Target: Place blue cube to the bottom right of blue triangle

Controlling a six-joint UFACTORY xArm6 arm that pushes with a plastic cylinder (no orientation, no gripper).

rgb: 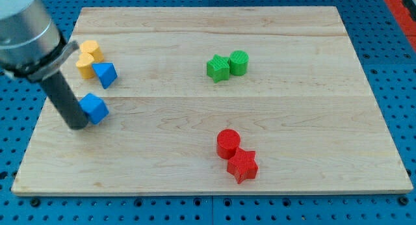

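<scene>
The blue cube (95, 108) lies at the view's left, below the blue triangle (104, 74) and slightly to its left. My tip (77, 125) rests on the board just left of the blue cube, touching or nearly touching its left side. The dark rod rises up and to the left from the tip. The blue triangle sits against two yellow blocks.
Two yellow blocks (86, 64) (90, 49) stand at the upper left by the triangle. A green star (218, 68) and green cylinder (238, 62) sit at top centre. A red cylinder (228, 142) and red star (242, 164) sit at bottom centre. The wooden board (312, 108) lies on a blue pegboard.
</scene>
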